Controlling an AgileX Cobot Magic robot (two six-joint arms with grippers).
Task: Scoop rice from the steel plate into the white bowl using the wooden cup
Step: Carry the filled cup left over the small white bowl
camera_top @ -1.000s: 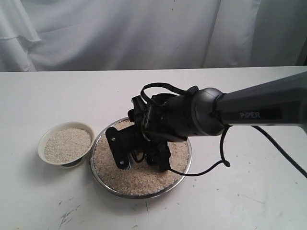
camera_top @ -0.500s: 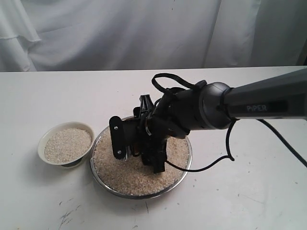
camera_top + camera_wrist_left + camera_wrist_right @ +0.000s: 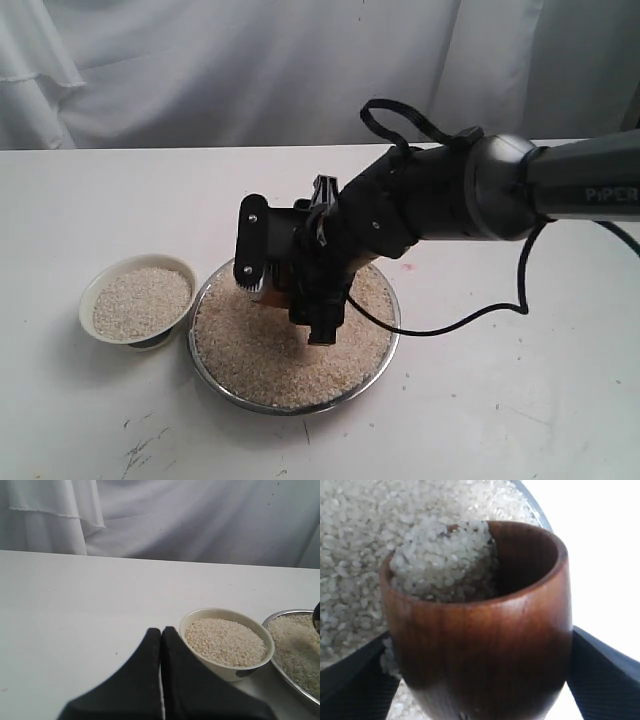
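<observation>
My right gripper point(image 3: 285, 280) hangs over the steel plate point(image 3: 193, 335), shut on the wooden cup point(image 3: 480, 630). The cup is held roughly upright with its mouth tipped a little, partly filled with rice point(image 3: 440, 560). In the exterior view the cup point(image 3: 281, 283) shows only as a brown sliver between the black fingers. Loose rice point(image 3: 255, 350) covers the plate. Left of the plate sits the white bowl point(image 3: 92, 290), heaped with rice point(image 3: 140, 300). My left gripper point(image 3: 161, 630) is shut and empty, high over the table some way from the bowl point(image 3: 225, 669).
A white cloth backdrop point(image 3: 250, 70) hangs behind the white table point(image 3: 500, 400). The right arm's black cable point(image 3: 520, 290) loops over the table right of the plate. The plate's rim point(image 3: 280, 614) shows beside the bowl in the left wrist view.
The right gripper has lifted out of the rice and turned, bringing the cup up with rice in it. The arm has risen with it. Bowl and plate have not moved.
</observation>
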